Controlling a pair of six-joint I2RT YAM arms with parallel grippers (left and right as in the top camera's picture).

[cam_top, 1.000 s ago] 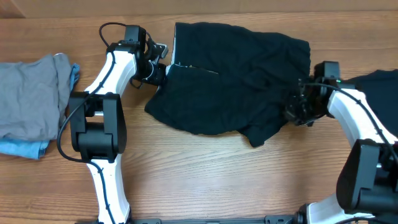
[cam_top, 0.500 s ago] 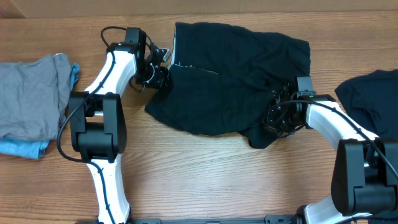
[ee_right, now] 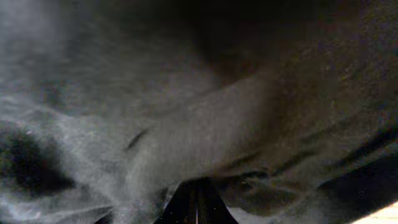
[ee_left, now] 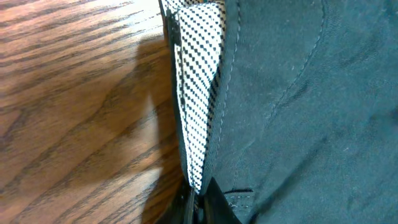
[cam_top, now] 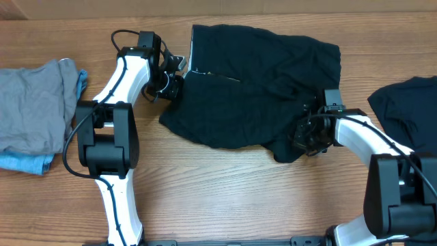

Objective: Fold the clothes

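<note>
Wooden tabletop (cam_top: 225,198) fills my overhead feed, plain grain from edge to edge. One black garment (cam_top: 259,89) lies spread and rumpled across the middle of it, towards the far side, with a thin white line showing near its upper left corner. A second black garment (cam_top: 406,102) sits at the right edge, only partly in view and apart from the first. Off to the left I see a grey garment (cam_top: 34,109) in a heap, with a light-blue garment (cam_top: 27,162) peeking out beneath it. My left gripper (cam_top: 172,83) is at the middle garment's left edge; on its wrist feed the jaws are clenched together on that edge, where a white strip with black dots (ee_left: 198,93) narrows down into the tips beside the dark cloth. My right gripper (cam_top: 305,137) is pressed into the lower right corner of the same garment, jaws clenched; its wrist feed is all dim cloth, and I cannot tell whether a fold is pinched between them.
</note>
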